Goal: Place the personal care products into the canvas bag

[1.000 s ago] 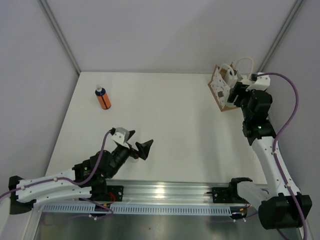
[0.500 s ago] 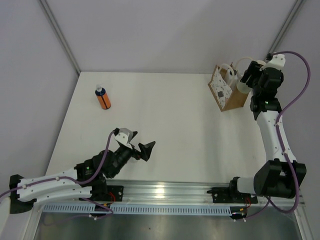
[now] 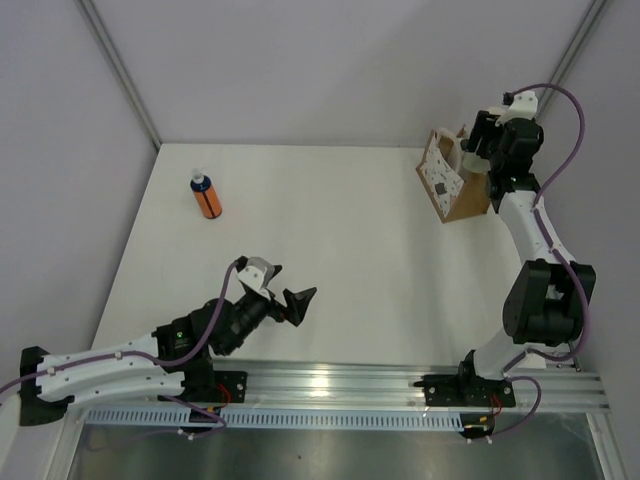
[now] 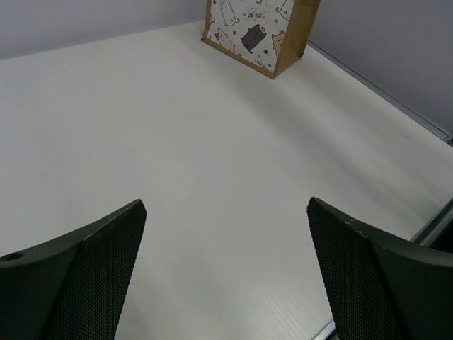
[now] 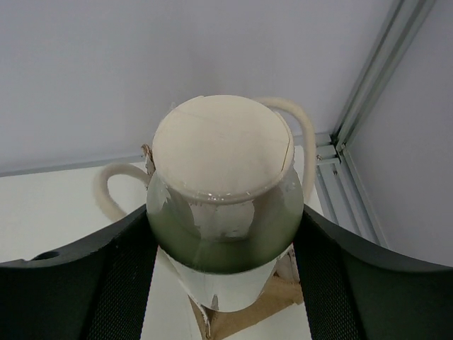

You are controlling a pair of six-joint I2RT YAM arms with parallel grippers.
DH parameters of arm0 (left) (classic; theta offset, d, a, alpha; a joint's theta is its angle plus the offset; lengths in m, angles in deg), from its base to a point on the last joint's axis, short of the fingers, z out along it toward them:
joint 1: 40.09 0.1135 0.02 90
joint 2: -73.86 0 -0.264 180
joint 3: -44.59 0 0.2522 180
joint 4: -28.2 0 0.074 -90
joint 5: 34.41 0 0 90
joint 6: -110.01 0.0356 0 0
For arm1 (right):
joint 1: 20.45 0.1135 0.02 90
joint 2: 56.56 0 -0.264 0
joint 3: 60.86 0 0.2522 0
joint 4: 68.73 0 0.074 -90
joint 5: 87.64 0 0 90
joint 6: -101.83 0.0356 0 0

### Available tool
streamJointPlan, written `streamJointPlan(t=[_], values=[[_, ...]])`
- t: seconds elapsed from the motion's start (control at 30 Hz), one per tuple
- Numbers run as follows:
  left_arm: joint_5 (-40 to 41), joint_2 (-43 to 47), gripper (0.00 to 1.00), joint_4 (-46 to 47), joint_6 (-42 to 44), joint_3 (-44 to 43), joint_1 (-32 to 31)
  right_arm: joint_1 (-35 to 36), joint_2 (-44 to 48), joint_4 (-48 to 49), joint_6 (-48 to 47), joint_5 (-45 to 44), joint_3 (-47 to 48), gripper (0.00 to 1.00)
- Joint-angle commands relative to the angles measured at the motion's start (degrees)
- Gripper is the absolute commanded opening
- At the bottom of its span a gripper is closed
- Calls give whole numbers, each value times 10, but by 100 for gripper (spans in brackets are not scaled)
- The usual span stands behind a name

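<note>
The cream bottle [image 5: 223,205] with its white cap sits between the fingers of my right gripper [image 5: 223,273], which is shut on its sides. Right below it is the canvas bag [image 5: 249,313], whose white looped handles [image 5: 105,185] curve out on both sides. In the top view my right gripper [image 3: 480,150] hovers at the bag's far right edge; the bag [image 3: 448,188] stands at the table's far right. The orange bottle [image 3: 206,197] stands upright at the far left. My left gripper [image 3: 281,292] is open and empty, high over the table's near middle, facing the bag [image 4: 258,32].
The right wall and an aluminium corner post [image 5: 368,85] stand close behind the bag. The table's right edge [image 4: 396,106] runs near the bag. A metal rail [image 3: 330,385] with both arm bases lines the near edge.
My right arm has stretched back, carrying the cream bottle from beside the bag to above its far side. The left gripper has drifted slightly right and nearer.
</note>
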Motion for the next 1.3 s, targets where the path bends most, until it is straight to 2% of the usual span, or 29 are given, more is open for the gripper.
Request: streamJointPlan(t=[0.0,0.37,0.8,1.03,1.27], values=[[-21,-1,99,6,-14,-26,-3,19,-2,136,-46,1,70,0],[-23,-4,99,5,-14,-28,-3,37,-58,144,-57,0,99,0],[-29,-16,99,3,-16,-34,-3,42,-86,169,-60,-22,73,0],[-32,-8,99,5,-18,-30,-3,37,-55,192,-52,-30,21,0],[-27,-12,99,1,-16,-32,-3,42,-28,190,-49,-7,21,0]])
